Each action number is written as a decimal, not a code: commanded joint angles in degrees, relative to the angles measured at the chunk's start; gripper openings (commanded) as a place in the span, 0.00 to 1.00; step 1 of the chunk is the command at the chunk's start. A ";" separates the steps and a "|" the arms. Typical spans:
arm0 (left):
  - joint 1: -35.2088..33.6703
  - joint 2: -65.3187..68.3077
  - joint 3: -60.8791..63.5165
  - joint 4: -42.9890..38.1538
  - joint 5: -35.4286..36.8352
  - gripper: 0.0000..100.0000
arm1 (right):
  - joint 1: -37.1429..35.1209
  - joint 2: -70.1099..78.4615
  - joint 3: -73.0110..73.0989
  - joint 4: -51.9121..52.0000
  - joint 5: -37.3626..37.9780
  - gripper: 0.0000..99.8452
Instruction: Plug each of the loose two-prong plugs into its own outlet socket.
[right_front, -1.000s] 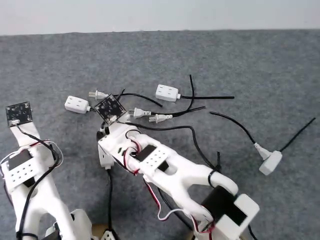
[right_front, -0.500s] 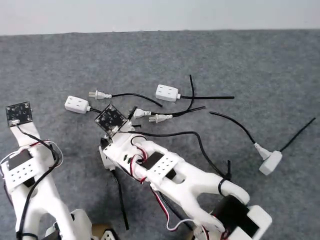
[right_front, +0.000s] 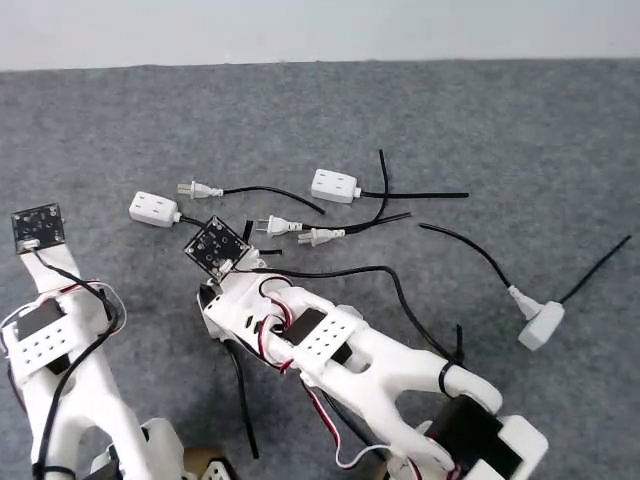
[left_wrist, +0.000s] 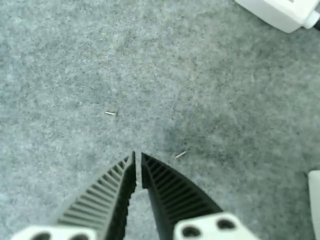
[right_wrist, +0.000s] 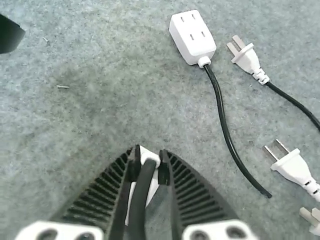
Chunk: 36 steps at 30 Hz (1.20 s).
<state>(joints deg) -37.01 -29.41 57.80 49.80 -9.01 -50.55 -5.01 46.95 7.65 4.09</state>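
Right gripper (right_wrist: 148, 161) clamped on black cord (right_wrist: 141, 190). White piece (right_wrist: 149, 155) sits between fingertips, possibly plug body, hard to tell. It hangs low over grey carpet (right_wrist: 100, 75), near first socket (right_wrist: 192, 35). Left gripper (left_wrist: 138, 165) closed, holding nothing, low over carpet. Three plugs lie loose: first plug (right_front: 192, 188) just beside first socket, second plug (right_front: 270, 226) and third plug (right_front: 318, 237) side by side. Second socket (right_front: 334, 185) beyond them. Third socket (right_front: 540, 325) well apart, toward high view's right edge.
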 joint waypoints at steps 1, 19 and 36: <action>0.09 0.09 -1.71 -1.41 -0.79 0.01 | -0.48 0.57 -3.43 6.90 -4.04 0.01; 0.09 0.09 -1.71 -1.41 -0.79 0.01 | -2.15 4.26 -10.20 9.63 -9.05 0.01; 0.09 0.09 -1.63 -1.49 -0.88 0.01 | -1.80 12.88 -20.13 22.90 -6.51 0.01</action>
<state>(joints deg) -37.10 -29.41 57.80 49.80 -9.36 -52.04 7.30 27.16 27.08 -3.47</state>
